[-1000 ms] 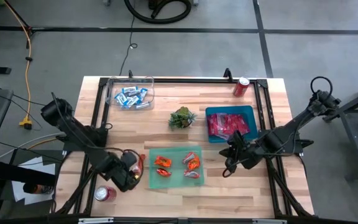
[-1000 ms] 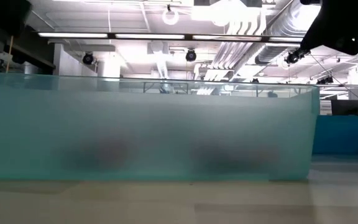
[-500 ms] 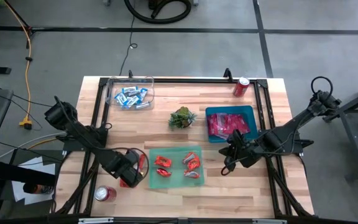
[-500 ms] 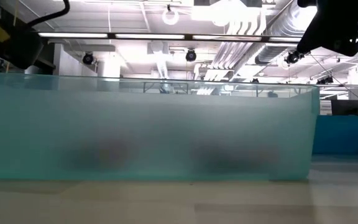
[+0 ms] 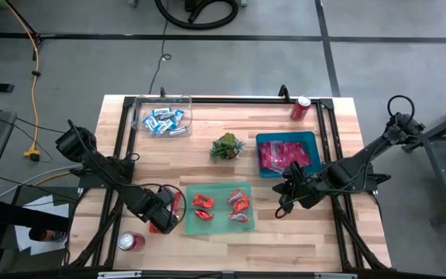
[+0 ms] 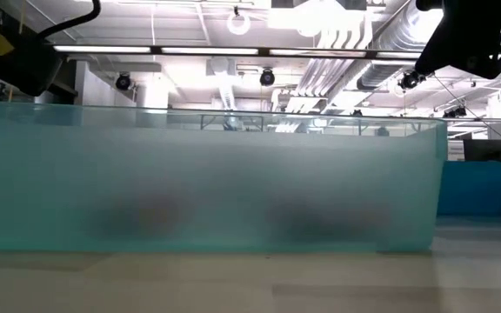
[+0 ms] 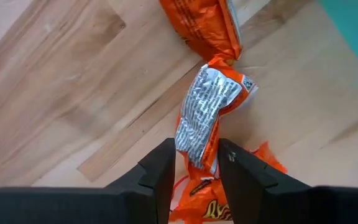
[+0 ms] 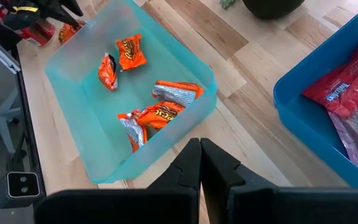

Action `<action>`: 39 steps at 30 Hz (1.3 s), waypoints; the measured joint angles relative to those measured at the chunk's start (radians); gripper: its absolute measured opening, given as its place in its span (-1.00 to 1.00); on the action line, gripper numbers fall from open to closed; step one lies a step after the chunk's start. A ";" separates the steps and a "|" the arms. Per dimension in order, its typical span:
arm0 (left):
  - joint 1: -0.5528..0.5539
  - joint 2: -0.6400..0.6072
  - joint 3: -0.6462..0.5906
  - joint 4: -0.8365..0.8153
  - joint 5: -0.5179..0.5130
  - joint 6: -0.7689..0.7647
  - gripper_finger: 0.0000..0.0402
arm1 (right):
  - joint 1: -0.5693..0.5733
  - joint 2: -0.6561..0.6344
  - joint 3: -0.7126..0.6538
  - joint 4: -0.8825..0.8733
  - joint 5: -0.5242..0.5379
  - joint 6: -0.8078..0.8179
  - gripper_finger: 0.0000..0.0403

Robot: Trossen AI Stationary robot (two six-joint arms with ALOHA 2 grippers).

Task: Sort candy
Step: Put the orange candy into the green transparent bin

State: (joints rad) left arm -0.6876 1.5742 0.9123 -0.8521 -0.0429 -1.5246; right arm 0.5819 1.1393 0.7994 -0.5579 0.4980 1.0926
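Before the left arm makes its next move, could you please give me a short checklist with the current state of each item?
1. Left gripper closed on an orange candy: not yet, the wrapper sits between its part-open fingers.
2. Candy lifted off the table: not yet.
3. Other orange candies lie touching this one and could drag along: not ok.
4. Green tray has room: ok, a few orange candies lie in it with bare floor between.
5. Right gripper away from the tray: ok, it hangs shut beside the tray's right edge.

wooden table (image 5: 207,167) | teal tray (image 5: 218,225) | blue bin (image 5: 311,139) | clear tub (image 5: 139,110) | plant (image 5: 227,146)
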 joint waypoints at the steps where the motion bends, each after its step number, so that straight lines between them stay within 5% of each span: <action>1: 0.000 0.000 0.000 0.001 0.000 0.000 -0.47 | 0.000 0.000 0.000 0.000 0.000 0.003 -1.00; 29: 0.000 0.098 0.003 0.023 0.043 0.009 -0.48 | 0.000 0.000 0.000 0.000 0.000 -0.001 -1.00; 36: 0.000 0.022 0.010 -0.040 0.049 0.038 -0.94 | 0.000 0.000 0.000 0.000 0.000 -0.001 -1.00; 39: 0.000 -0.078 0.022 -0.133 0.006 0.030 -0.95 | 0.000 0.000 0.000 0.000 0.000 -0.001 -1.00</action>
State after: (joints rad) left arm -0.6880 1.4962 0.9339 -0.9851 -0.0374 -1.4943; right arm 0.5819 1.1397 0.7994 -0.5575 0.4976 1.0915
